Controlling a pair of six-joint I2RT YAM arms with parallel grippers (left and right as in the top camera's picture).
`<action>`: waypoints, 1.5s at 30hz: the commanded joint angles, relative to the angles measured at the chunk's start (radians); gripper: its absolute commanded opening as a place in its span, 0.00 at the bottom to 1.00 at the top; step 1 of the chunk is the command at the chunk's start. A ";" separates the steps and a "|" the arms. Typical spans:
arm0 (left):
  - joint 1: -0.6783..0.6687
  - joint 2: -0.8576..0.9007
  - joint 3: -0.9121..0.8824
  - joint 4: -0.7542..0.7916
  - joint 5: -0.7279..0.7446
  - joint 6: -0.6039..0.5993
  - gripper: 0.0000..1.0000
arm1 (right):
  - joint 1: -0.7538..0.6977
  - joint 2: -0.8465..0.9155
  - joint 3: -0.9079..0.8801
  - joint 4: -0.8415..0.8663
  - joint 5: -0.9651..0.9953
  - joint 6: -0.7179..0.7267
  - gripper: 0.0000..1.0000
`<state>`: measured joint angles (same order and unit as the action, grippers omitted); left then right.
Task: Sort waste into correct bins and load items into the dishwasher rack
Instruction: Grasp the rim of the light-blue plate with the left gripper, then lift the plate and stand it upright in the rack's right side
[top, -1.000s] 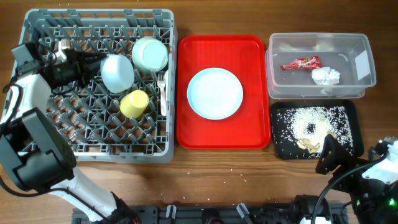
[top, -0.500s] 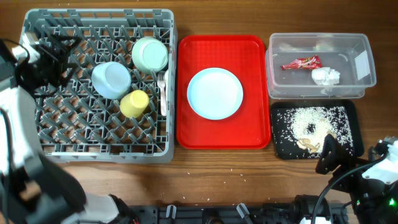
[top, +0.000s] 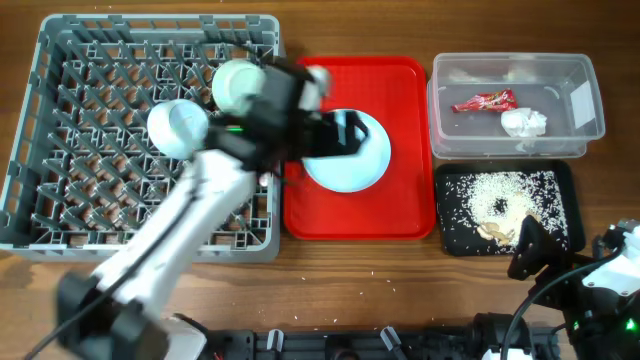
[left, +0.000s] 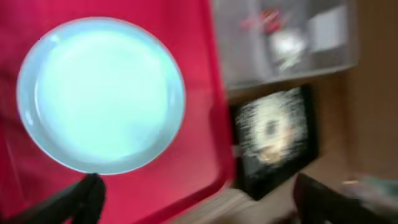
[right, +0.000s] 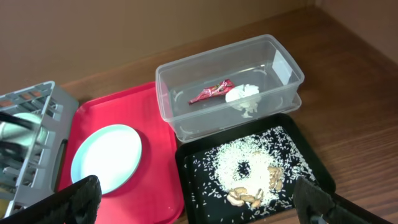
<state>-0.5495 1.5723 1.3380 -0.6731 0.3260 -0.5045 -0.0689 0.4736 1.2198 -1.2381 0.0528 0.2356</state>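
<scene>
The light blue plate (top: 368, 165) lies flat on the red tray (top: 400, 215), the only dish I can see outside the rack (top: 60, 228). The left gripper (top: 340, 134) hovers over it, fingers spread wide and holding nothing. Next, I'd say, it must drop and catch the rim.

The rack holds a pale blue bowl (top: 178, 128) and a pale green bowl (top: 235, 85). The clear tub (top: 590, 100) has the wrapper (top: 484, 101) and napkin (top: 524, 122), and the black tray (top: 566, 236) has rice (top: 505, 190). The right gripper (top: 528, 250) sits beside it, wide open and empty.
</scene>
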 joint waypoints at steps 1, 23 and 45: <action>-0.132 0.149 -0.003 0.043 -0.274 0.019 0.86 | -0.002 -0.006 0.002 0.002 0.006 0.011 1.00; -0.344 0.456 -0.003 0.353 -0.545 0.030 0.53 | -0.002 -0.006 0.002 0.002 0.006 0.011 1.00; -0.343 0.116 0.005 0.231 -0.555 0.076 0.04 | -0.002 -0.006 0.002 0.002 0.006 0.011 1.00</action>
<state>-0.8948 1.9778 1.3327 -0.4015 -0.3012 -0.4454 -0.0689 0.4736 1.2198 -1.2381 0.0525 0.2352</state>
